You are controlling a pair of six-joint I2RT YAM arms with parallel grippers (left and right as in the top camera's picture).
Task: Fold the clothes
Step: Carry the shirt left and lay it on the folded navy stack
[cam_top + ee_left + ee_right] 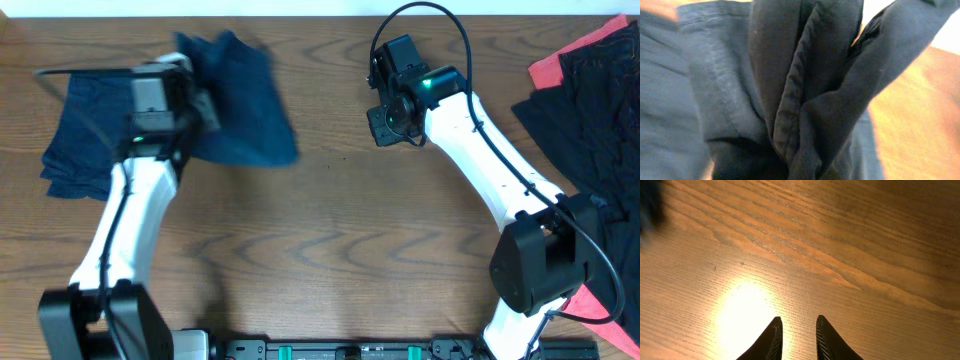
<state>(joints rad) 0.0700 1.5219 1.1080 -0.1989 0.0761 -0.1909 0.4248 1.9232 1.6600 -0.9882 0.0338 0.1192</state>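
A dark navy garment (245,105) lies folded flat at the table's far left, partly under my left arm. My left gripper (197,97) is shut on a gathered fold of another navy garment, held up in the air. In the left wrist view the navy cloth (805,95) fills the frame with a hemmed edge (790,110) running down the middle, and it hides the fingers. My right gripper (385,122) hovers over bare wood right of centre. Its fingers stand a little apart with nothing between them, and only table shows under the gripper (799,325).
A pile of black clothes (600,110) with a coral-red piece (558,66) lies at the table's right edge, beside the right arm's base. The wooden table (330,230) spreads between the two arms.
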